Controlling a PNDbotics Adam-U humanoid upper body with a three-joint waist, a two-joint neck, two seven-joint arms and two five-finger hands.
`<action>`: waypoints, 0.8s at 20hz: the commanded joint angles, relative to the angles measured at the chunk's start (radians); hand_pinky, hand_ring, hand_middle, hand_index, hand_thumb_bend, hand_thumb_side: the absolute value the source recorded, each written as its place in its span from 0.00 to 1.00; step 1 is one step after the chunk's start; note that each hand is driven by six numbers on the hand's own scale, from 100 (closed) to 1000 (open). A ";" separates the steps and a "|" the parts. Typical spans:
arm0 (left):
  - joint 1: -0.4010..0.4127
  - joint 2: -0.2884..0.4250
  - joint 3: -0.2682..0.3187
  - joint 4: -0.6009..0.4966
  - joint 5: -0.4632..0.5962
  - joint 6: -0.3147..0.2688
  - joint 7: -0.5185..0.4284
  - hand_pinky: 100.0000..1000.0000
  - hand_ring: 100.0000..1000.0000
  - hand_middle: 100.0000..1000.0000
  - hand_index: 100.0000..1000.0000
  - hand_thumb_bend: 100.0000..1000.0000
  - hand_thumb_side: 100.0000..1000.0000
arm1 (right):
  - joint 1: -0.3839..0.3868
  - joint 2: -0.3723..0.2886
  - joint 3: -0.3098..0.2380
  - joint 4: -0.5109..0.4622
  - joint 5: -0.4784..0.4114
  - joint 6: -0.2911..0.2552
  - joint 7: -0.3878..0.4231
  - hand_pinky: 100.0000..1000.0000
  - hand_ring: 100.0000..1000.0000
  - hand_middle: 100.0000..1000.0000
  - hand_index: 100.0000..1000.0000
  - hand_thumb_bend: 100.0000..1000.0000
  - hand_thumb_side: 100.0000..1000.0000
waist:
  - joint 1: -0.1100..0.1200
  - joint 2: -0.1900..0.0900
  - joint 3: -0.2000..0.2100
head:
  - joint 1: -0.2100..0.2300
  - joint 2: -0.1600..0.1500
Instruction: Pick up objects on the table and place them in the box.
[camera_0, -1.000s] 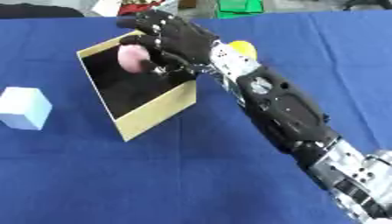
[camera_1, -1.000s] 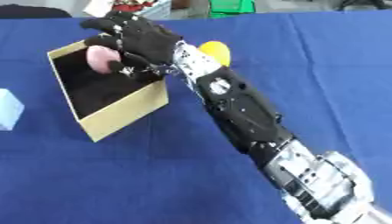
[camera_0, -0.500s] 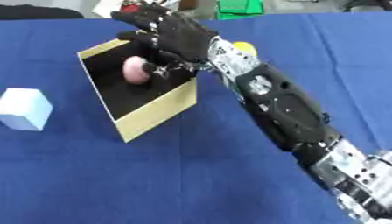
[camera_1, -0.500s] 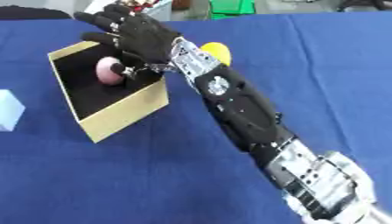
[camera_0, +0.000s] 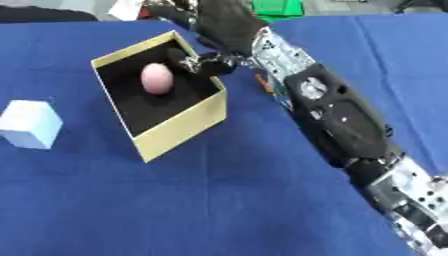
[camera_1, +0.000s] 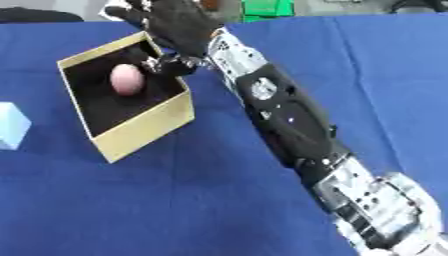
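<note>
From the left, we see the pale blue cube (camera_0: 30, 124) waiting on the blue cloth, the pink egg-shaped ball (camera_0: 157, 78) lying inside the open tan cardboard box (camera_0: 179, 130), and our black right hand (camera_0: 220, 26) with fingers spread above the far rim, which we think could catch and shift the box.
</note>
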 joint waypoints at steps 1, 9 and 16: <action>-0.007 0.010 0.003 -0.021 -0.002 -0.002 0.001 0.71 0.62 0.68 0.78 0.33 1.00 | -0.025 -0.056 -0.023 -0.054 -0.095 0.082 0.068 0.90 0.95 0.96 0.92 0.00 0.45 | 0.002 -0.019 -0.001 | 0.007 -0.010; -0.005 0.013 0.007 -0.021 -0.008 -0.001 0.005 0.71 0.62 0.68 0.78 0.33 1.00 | -0.016 -0.146 -0.028 -0.107 -0.249 0.223 0.269 0.91 1.00 0.97 0.95 0.00 0.74 | 0.000 -0.021 -0.011 | 0.023 -0.008; -0.004 0.014 0.007 -0.021 -0.009 0.000 0.007 0.71 0.62 0.68 0.78 0.33 1.00 | -0.004 -0.187 -0.028 -0.157 -0.336 0.266 0.465 0.94 1.00 1.00 1.00 0.07 0.52 | -0.001 -0.024 -0.017 | 0.026 -0.009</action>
